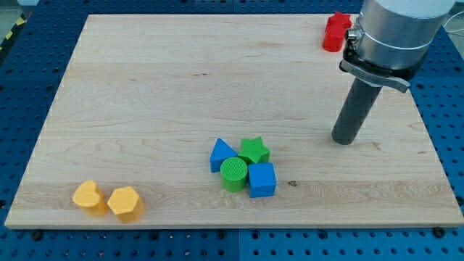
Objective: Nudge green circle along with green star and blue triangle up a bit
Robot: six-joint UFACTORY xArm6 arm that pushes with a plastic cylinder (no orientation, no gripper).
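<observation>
A green circle (233, 174) lies near the board's bottom middle. A green star (254, 151) touches it at its upper right, a blue triangle (222, 154) at its upper left, and a blue cube (262, 179) at its right. The four form a tight cluster. My tip (345, 139) rests on the board well to the right of the cluster and slightly above it, touching no block.
A yellow heart (88, 197) and a yellow hexagon (125, 204) sit side by side at the board's bottom left. A red block (335, 32) lies at the top right edge, partly hidden behind the arm. The wooden board (181, 80) lies on a blue perforated table.
</observation>
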